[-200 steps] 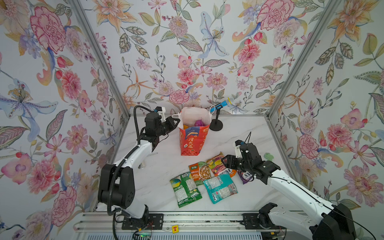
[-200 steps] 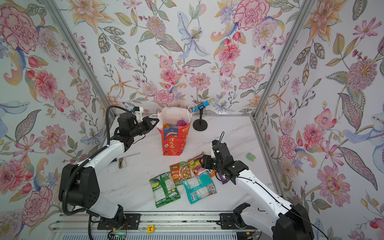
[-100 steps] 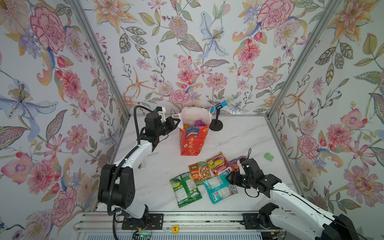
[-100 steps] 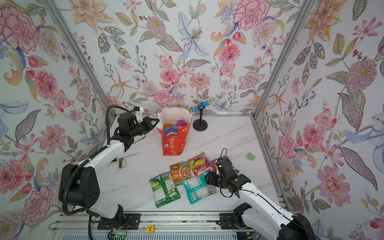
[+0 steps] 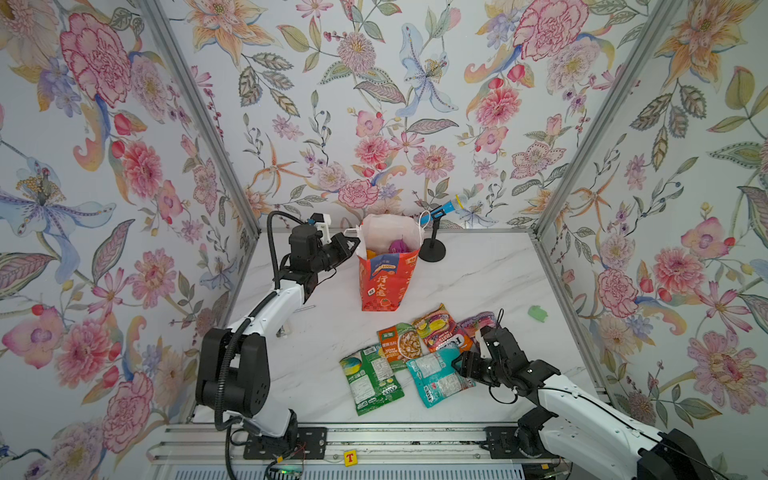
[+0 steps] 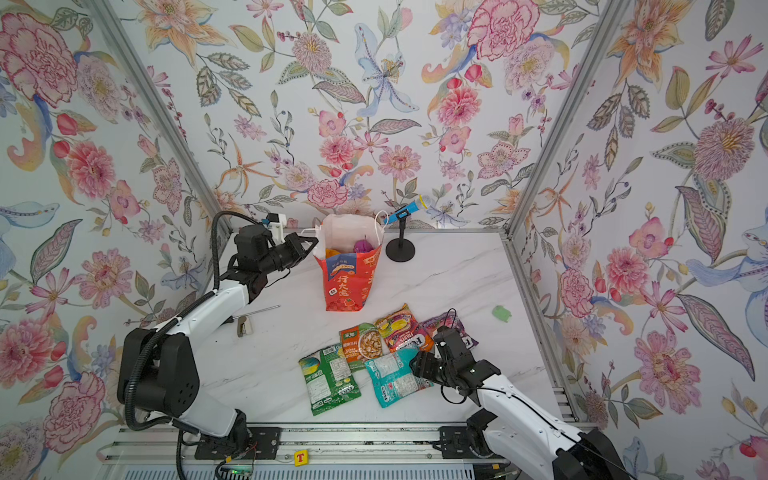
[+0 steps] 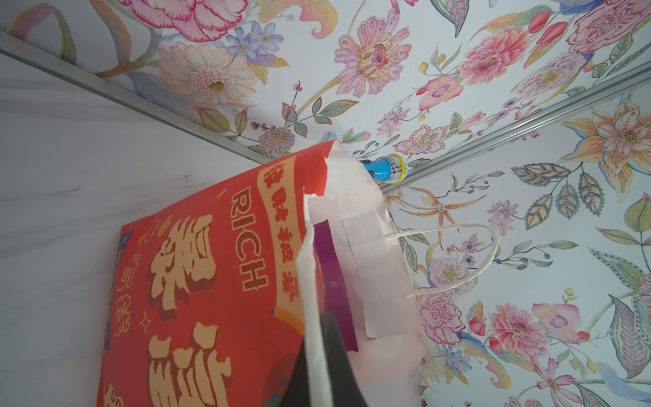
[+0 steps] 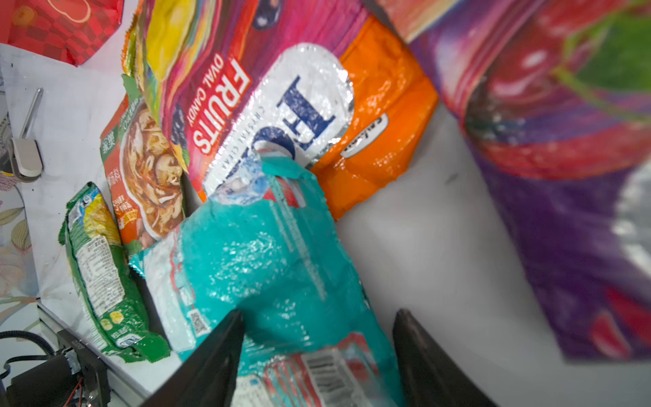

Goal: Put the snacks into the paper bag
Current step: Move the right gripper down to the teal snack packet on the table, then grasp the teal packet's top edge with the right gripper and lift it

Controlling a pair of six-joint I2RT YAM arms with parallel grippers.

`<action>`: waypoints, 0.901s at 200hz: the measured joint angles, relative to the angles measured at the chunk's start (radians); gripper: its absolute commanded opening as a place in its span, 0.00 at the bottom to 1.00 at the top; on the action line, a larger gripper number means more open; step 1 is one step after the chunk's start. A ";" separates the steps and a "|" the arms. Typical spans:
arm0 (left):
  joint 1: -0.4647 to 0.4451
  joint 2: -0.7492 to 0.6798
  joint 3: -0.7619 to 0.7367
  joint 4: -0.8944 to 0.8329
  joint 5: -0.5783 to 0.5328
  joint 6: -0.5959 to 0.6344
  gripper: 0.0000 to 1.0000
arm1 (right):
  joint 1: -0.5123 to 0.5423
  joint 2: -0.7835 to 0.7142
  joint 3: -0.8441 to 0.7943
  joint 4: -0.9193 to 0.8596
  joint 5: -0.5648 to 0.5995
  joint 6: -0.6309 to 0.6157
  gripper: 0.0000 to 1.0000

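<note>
Marble tabletop (image 5: 478, 274), floral walls (image 5: 374, 104). Left gripper (image 5: 352, 242) clamps rim of paper bag (image 5: 384, 286) at 12 o'clock, likely to hold its mouth open. Right gripper (image 8: 317, 317), jaws spread, straddles edge of teal packet (image 8: 267, 246) at 5 o'clock, ready to pinch. Legible: "RICH" on bag; "FRUITS OVAL CANDY" on candy bag (image 8: 225, 88).

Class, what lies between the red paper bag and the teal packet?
The orange-green nut packet lies between paper bag and teal packet, in both top views.
</note>
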 measured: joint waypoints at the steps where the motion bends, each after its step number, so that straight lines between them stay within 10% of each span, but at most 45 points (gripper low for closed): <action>1: 0.000 0.000 0.000 0.000 0.000 0.000 0.00 | 0.000 0.001 -0.001 0.003 -0.002 0.000 0.66; 48: 0.000 0.000 0.000 -0.001 0.000 0.000 0.00 | 0.000 0.030 -0.055 0.151 -0.034 0.045 0.00; 180: 0.000 0.001 0.000 -0.002 0.000 0.000 0.00 | 0.056 -0.026 0.304 0.053 0.002 0.013 0.00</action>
